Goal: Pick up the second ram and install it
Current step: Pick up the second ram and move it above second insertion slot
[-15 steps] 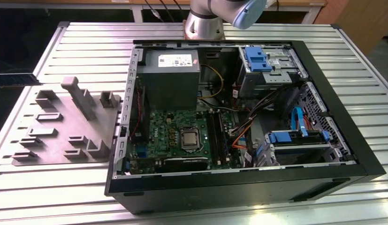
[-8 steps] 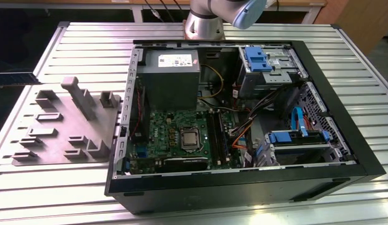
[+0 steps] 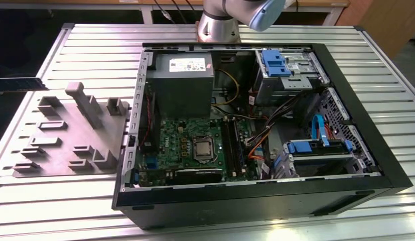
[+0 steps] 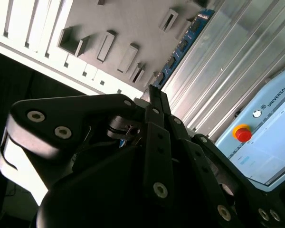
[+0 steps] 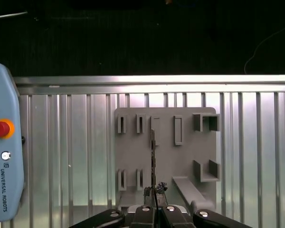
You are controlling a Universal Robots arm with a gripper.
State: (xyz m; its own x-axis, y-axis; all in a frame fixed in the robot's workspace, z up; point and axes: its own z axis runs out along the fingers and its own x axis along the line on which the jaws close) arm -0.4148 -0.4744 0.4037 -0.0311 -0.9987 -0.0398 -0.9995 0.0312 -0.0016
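Observation:
The second ram is a narrow blue-green strip with small black chips, and it sticks out from my gripper, which is shut on the middle of it. In the first wrist view the ram shows edge-on, held in the air over the grey fixture plate, with the gripper closed around its middle. In the exterior view the ram hangs level at the far left, above the grey fixture plate. The long black memory slots lie beside the processor on the green board inside the open computer case.
The open black computer case lies on the slatted metal table, with blue drive brackets and cables inside. A pale blue control pendant with a red button rests on the table beside the fixture. The arm's base stands behind the case.

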